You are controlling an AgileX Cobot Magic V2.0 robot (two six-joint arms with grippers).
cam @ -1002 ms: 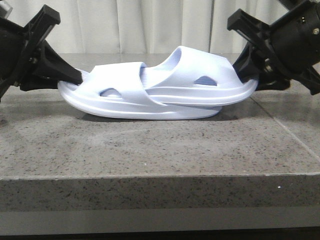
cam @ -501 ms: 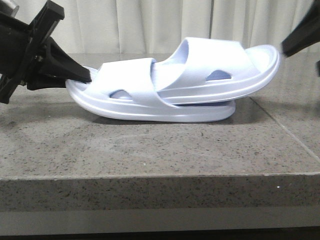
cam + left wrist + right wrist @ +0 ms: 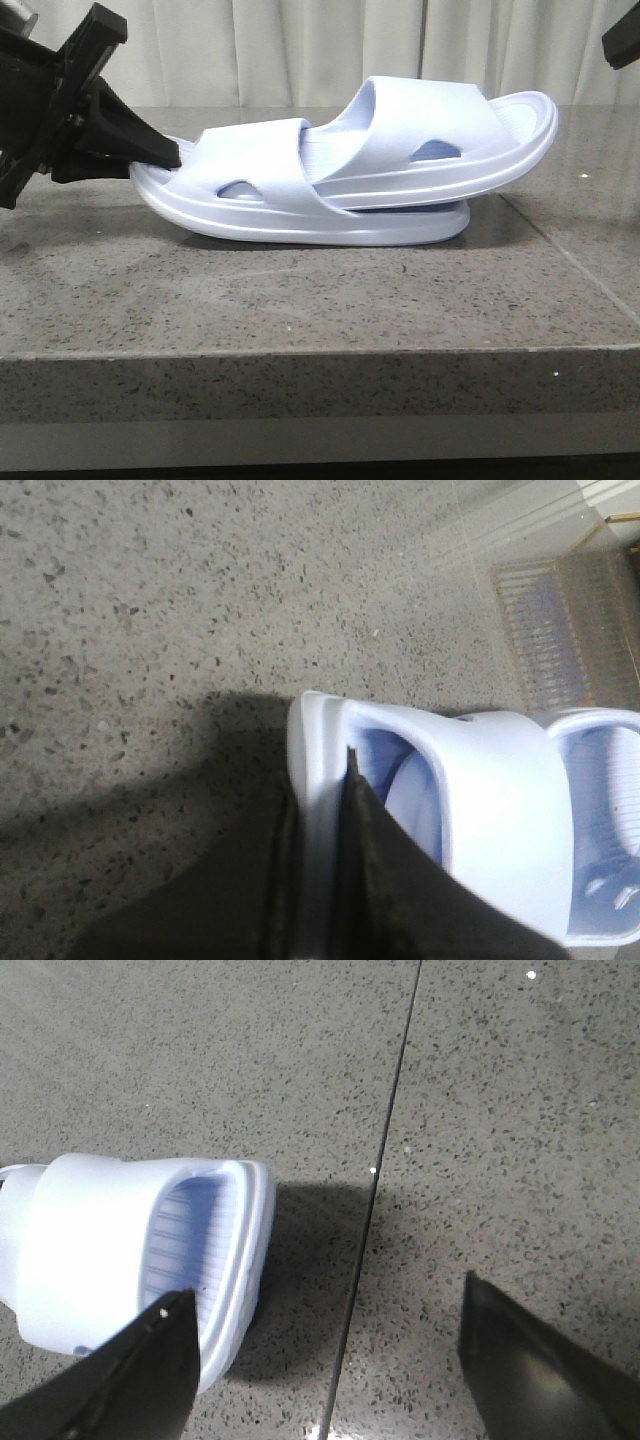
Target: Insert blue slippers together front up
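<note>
Two pale blue slippers lie nested on the stone table. The lower slipper (image 3: pixel 260 165) rests flat on its sole. The upper slipper (image 3: pixel 430 120) is pushed under the lower one's strap, and its free right end tilts up off the table. My left gripper (image 3: pixel 165 155) is shut on the left end rim of the lower slipper; the left wrist view shows its jaws (image 3: pixel 320 780) pinching that rim (image 3: pixel 315 730). My right gripper (image 3: pixel 622 42) is up at the far right, apart from the slippers. In the right wrist view it (image 3: pixel 327 1288) is open and empty, with the upper slipper's end (image 3: pixel 110 1220) beside one finger.
The grey speckled stone table (image 3: pixel 300 290) has a seam (image 3: pixel 560 250) running under the right side, also visible in the right wrist view (image 3: pixel 385 1150). Its front edge (image 3: pixel 320 350) is near the camera. A pale curtain (image 3: pixel 300 50) hangs behind.
My right gripper has let go of the upper slipper's right end and moved up and to the right. That end has risen, and the nested pair has shifted slightly right. The left gripper keeps its hold.
</note>
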